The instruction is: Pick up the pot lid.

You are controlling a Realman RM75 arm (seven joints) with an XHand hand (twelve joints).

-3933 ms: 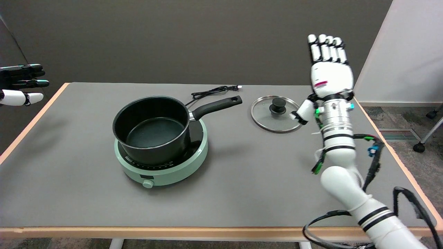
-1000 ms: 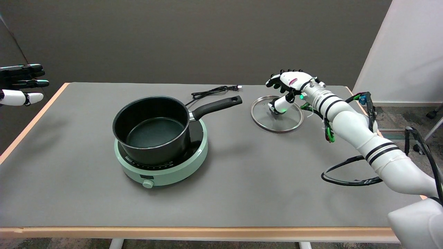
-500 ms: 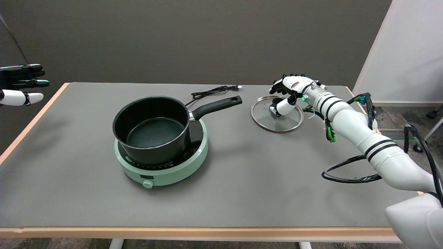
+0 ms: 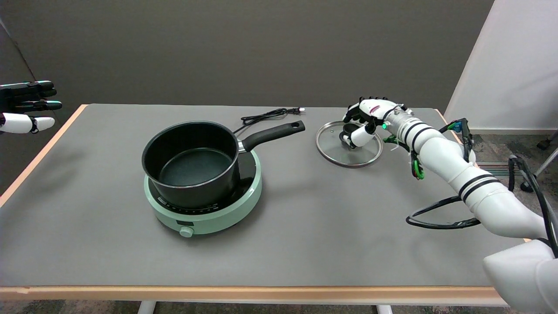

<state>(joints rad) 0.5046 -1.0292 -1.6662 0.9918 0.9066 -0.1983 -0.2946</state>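
Grey table (image 4: 305, 226), dark wall (image 4: 244, 48) behind

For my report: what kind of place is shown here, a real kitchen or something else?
Probably a lab or test room, not a kitchen: a plain grey table, bare walls, and only a pot on a green hotplate beside a glass lid.
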